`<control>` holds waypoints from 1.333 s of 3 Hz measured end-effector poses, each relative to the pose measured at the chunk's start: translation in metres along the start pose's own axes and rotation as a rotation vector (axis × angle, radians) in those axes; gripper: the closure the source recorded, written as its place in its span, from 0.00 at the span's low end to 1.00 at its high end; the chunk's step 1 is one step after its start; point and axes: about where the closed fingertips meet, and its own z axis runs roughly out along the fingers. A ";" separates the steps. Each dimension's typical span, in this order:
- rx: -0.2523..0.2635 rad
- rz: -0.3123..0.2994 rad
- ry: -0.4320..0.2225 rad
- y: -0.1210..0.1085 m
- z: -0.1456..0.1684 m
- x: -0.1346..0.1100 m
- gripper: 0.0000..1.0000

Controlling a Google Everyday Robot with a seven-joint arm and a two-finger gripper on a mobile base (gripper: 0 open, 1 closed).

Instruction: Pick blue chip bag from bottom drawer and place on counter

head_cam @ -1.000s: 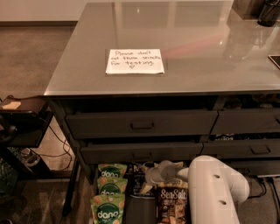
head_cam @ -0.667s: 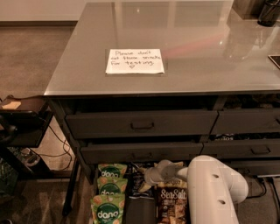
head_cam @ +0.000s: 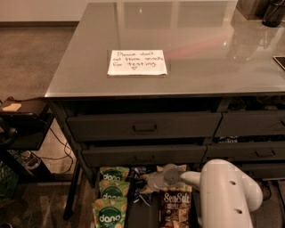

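Note:
The bottom drawer [head_cam: 141, 218] is pulled open at the bottom of the view. Its left column holds green dang bags [head_cam: 110, 196] and a column further right holds a brown SeaSalt bag [head_cam: 176, 207]. A dark blue glossy bag, the blue chip bag [head_cam: 142, 197], shows partly between them, mostly hidden under the gripper. My gripper [head_cam: 151, 181] is down in the drawer right over that bag, at the end of the white arm [head_cam: 227, 196], which comes in from the lower right. The counter [head_cam: 200, 53] above bears a white handwritten note [head_cam: 137, 62].
Two shallower shut drawers with rectangular handles [head_cam: 144, 127] sit above the open one, with more drawers to the right. A small dark side table [head_cam: 22, 120] stands at the left with cables under it. Dark objects stand at the counter's far right corner [head_cam: 272, 12].

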 end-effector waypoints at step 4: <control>0.057 -0.050 -0.208 0.057 -0.175 -0.082 1.00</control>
